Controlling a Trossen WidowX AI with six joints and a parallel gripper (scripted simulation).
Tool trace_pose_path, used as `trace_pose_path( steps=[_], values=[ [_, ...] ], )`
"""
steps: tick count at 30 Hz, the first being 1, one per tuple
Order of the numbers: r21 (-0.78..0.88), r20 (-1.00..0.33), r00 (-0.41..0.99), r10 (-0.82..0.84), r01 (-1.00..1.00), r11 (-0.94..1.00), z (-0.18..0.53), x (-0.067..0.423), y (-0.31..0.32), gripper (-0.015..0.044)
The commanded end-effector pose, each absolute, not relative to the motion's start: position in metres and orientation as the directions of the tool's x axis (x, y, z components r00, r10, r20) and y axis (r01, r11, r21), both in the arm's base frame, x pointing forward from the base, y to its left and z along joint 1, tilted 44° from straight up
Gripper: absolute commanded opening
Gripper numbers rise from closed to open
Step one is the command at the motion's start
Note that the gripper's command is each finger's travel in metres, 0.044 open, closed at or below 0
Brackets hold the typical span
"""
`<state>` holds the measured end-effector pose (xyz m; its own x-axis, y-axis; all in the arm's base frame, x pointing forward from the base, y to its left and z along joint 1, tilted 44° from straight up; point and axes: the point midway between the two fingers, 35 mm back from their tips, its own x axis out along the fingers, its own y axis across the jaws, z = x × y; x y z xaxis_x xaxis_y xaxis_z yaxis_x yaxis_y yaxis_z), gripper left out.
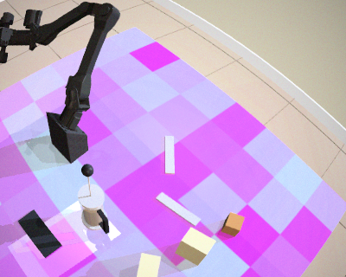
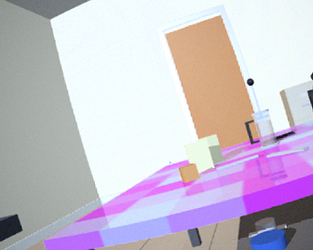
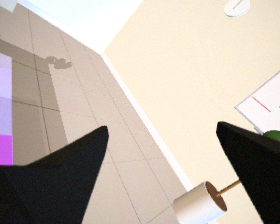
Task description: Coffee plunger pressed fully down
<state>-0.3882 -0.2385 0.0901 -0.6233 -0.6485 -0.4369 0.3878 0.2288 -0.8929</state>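
The coffee press (image 1: 92, 210) (image 2: 264, 128) stands upright on the checkered table (image 1: 242, 125) (image 2: 170, 208), a glass beaker with a black handle. Its plunger knob (image 1: 87, 170) (image 2: 250, 82) is a black ball raised high on a thin rod above the lid. My gripper (image 1: 3, 36) (image 3: 161, 129) is open and empty. It is held high at the far left, well away from the press and beyond the arm's base (image 1: 67, 138). In the wrist view the two dark fingers frame the floor and a wall; the press does not show there.
Two white strips (image 1: 169, 154) (image 1: 178, 209) lie mid-table. An orange cube (image 1: 233, 223) (image 2: 189, 173), a cream box (image 1: 195, 245) (image 2: 203, 153) and another cream block (image 1: 149, 265) sit right of the press. A black slab (image 1: 40, 232) lies to its left. A blue bowl (image 2: 268, 242) is under the table.
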Motion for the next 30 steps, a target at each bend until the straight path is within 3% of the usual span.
trace_pose_path(
  steps=[1, 8, 18, 30],
  values=[
    [-0.891, -0.439, -0.617, -0.653, 0.392, 0.229, 0.090, -0.386, -0.241, 0.0426],
    [-0.826, -0.484, -0.462, -0.743, 0.522, 0.214, 0.086, -0.336, -0.291, 0.0440],
    [-0.636, -0.576, -0.066, -0.815, 0.662, 0.396, 0.080, -0.195, -0.370, 0.0440],
    [-0.192, -0.651, 0.472, -0.595, 0.656, 0.730, 0.079, 0.018, -0.376, 0.0440]
  ],
)
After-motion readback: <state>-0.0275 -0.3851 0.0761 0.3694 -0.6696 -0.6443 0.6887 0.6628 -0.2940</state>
